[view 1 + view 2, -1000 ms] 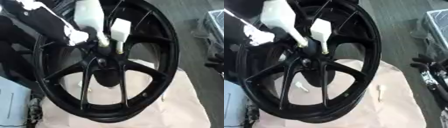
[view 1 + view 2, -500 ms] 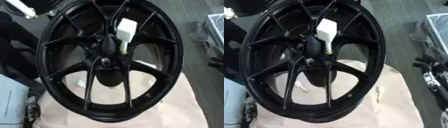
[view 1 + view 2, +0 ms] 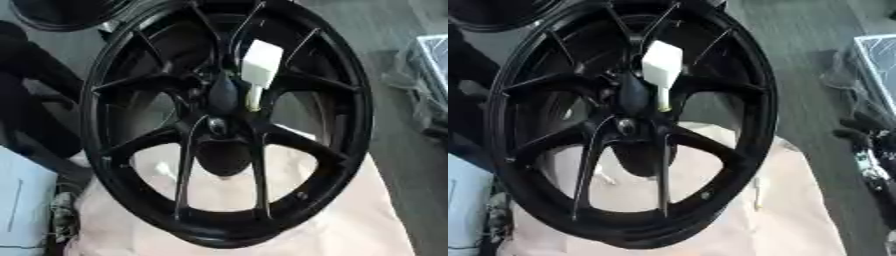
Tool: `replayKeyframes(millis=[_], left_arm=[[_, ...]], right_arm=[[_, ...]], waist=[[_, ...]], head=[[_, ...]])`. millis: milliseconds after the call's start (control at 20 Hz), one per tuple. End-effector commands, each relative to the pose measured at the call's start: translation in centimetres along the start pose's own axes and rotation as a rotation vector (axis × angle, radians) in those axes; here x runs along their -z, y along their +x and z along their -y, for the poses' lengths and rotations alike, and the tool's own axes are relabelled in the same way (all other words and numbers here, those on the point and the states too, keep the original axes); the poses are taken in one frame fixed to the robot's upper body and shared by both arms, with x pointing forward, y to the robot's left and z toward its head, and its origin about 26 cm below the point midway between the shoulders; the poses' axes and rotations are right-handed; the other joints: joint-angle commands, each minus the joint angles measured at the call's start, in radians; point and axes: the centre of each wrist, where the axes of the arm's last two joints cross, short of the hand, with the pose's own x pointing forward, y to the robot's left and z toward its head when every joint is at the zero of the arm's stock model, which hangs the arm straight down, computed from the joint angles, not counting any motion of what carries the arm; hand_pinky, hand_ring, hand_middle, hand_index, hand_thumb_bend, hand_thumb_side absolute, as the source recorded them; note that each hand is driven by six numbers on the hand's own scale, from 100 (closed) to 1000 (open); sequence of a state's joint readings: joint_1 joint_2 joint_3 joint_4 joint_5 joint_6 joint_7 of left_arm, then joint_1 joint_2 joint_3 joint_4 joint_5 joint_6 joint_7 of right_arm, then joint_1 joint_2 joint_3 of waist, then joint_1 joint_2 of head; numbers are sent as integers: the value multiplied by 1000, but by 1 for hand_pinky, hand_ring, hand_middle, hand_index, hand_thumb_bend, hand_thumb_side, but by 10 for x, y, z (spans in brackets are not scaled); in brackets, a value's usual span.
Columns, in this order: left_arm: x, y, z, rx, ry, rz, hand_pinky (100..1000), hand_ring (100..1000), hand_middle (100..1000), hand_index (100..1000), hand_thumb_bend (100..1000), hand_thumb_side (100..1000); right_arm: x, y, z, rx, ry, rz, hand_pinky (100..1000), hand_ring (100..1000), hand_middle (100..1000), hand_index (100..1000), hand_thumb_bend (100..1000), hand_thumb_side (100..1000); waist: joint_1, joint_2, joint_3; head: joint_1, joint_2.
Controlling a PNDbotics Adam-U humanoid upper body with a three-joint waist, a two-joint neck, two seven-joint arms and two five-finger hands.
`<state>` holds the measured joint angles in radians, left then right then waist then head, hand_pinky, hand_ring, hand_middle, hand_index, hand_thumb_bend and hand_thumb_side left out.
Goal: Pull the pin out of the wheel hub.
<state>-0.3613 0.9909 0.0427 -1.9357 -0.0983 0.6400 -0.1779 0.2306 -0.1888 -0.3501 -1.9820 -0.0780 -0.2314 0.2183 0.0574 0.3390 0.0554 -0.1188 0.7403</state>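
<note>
A big black wheel (image 3: 354, 100) leans tilted on a beige cloth (image 3: 350, 220). Its spokes meet at the hub (image 3: 217, 127). A white pin (image 3: 662, 62) with a blocky head sticks out just above the hub, its thin shaft pointing down into a hole beside the centre. Nothing touches the pin. At the right edge sits my dark right hand (image 3: 866, 145), well away from the wheel, its fingers relaxed. My left hand does not show.
A second dark rim (image 3: 61, 12) lies at the top left, with a large black shape (image 3: 35, 95) below it. A pale blue box (image 3: 22, 200) fills the lower left. A grey wire bin (image 3: 881, 60) stands at right. A small white piece (image 3: 166, 172) lies on the cloth behind the spokes.
A white-covered hand that was at the pin a second ago has drawn back to the upper left and out of view. The pin stays in the hub. The camera has shifted.
</note>
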Motion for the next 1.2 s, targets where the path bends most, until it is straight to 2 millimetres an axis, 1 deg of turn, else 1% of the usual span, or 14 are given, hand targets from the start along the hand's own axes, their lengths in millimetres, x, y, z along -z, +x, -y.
replayKeyframes(millis=[50, 100, 250, 300, 400, 450, 550, 650, 750, 850, 1100, 1150, 1200], left_arm=[[-2, -9, 2, 16, 8, 11, 938, 889, 785, 819, 100, 245], [-3, -12, 6, 31, -14, 15, 949, 900, 787, 848, 100, 245], [-3, -17, 10, 67, -40, 20, 949, 900, 787, 848, 100, 245], [-2, -18, 10, 74, -43, 19, 967, 926, 815, 962, 100, 696], [-2, -23, 10, 96, -26, -1, 971, 930, 820, 969, 100, 731], [-1, -24, 11, 107, -19, -8, 973, 932, 823, 973, 100, 724], [0, -26, 13, 131, -15, -18, 974, 933, 826, 977, 100, 633], [0, -26, 15, 143, -21, -17, 972, 932, 824, 976, 100, 579], [0, -25, 16, 145, -31, -13, 969, 931, 822, 973, 100, 560], [-1, -24, 16, 141, -41, -10, 965, 928, 817, 968, 100, 583], [-1, -23, 19, 115, -51, -7, 960, 924, 809, 962, 100, 575], [-2, -22, 20, 111, -55, -4, 960, 924, 810, 962, 100, 519], [-2, -22, 20, 108, -59, 1, 961, 925, 811, 964, 100, 427]], right_arm=[[1, 5, 4, -4, -8, 26, 1000, 820, 819, 920, 100, 655], [1, 5, 4, -2, -9, 27, 1000, 820, 819, 920, 100, 655], [1, 5, 4, 0, -9, 28, 1000, 820, 819, 920, 100, 655], [1, 5, 4, 0, -9, 28, 1000, 820, 819, 920, 100, 658], [1, 5, 3, 0, -8, 26, 1000, 820, 819, 920, 100, 658], [1, 5, 3, 0, -8, 25, 1000, 820, 819, 920, 100, 658], [1, 5, 3, -1, -7, 25, 1000, 820, 819, 920, 100, 659], [1, 5, 2, -1, -6, 25, 1000, 820, 819, 920, 100, 659], [2, 5, 2, 0, -5, 26, 1000, 820, 819, 920, 100, 659], [2, 5, 2, 0, -5, 27, 1000, 820, 819, 920, 100, 658], [1, 5, 2, 0, -5, 29, 1000, 820, 820, 920, 100, 656], [1, 5, 2, 0, -4, 30, 1000, 820, 820, 920, 100, 656], [1, 5, 2, -1, -4, 31, 1000, 820, 820, 920, 100, 656]], waist=[[-4, -12, 1], [-5, -11, 1], [-6, -10, 1], [-6, -10, 0], [-7, -8, -3], [-7, -7, -4], [-6, -7, -6], [-6, -6, -6], [-6, -6, -7], [-7, -5, -8], [-10, -3, -10], [-10, -3, -10], [-10, -3, -11]], head=[[6, -17], [6, -17], [6, -17], [6, -17], [9, -14], [12, -13], [13, -14], [14, -14], [14, -14], [14, -14], [15, -16], [16, -16], [17, -15]])
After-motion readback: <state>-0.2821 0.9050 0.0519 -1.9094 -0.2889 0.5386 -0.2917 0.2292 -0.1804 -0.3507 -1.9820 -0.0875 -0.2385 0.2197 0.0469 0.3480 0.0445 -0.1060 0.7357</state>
